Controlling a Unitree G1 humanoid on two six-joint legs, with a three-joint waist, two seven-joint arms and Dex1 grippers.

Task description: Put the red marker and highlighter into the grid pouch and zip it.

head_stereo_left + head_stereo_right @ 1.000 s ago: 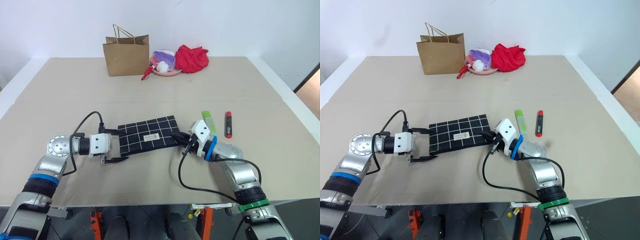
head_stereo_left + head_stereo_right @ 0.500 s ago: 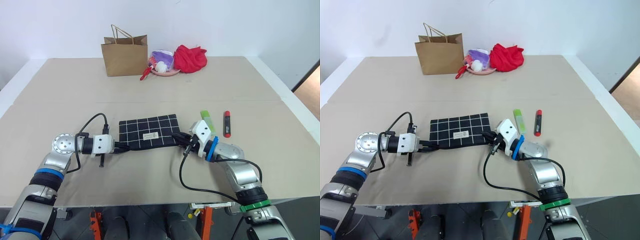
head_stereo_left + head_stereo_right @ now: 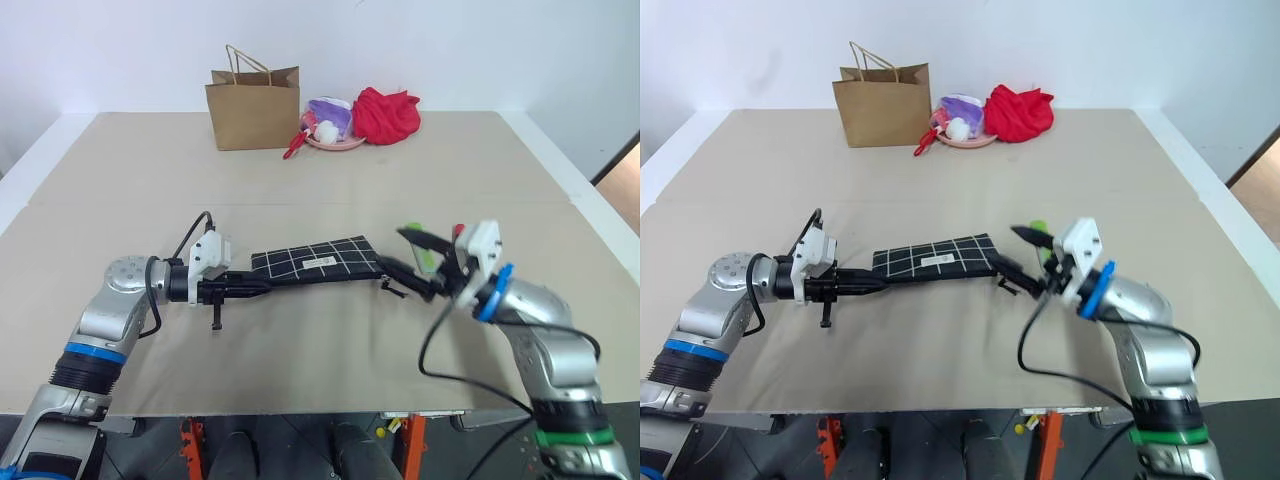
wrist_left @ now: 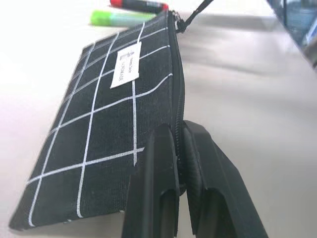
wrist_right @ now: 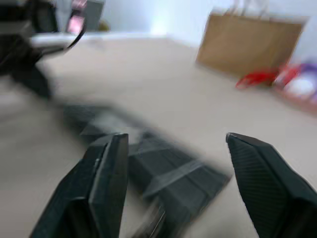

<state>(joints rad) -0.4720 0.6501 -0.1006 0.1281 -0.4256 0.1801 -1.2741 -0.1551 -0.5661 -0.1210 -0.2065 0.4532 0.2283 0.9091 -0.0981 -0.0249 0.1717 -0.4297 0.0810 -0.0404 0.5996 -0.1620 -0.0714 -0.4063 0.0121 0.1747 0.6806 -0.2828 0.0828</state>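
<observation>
The grid pouch, black with white lines and a small white label, lies across the middle of the table. My left gripper is shut on its left edge, and the left wrist view shows both fingers pinching the zipper seam. My right gripper stands open just off the pouch's right end, above the zipper pull, with nothing between its fingers. The green highlighter and the red marker lie on the table beyond the pouch's right end. In the head views my right gripper largely hides them.
A brown paper bag stands at the back of the table. Beside it are a pink dish with small items, a red-handled tool and a red cloth. The table's right edge runs close to my right arm.
My left gripper closed on the pouch's left edge and drew the pouch up and to the right. My right gripper let go of the zipper end, opened and pulled back to the right.
</observation>
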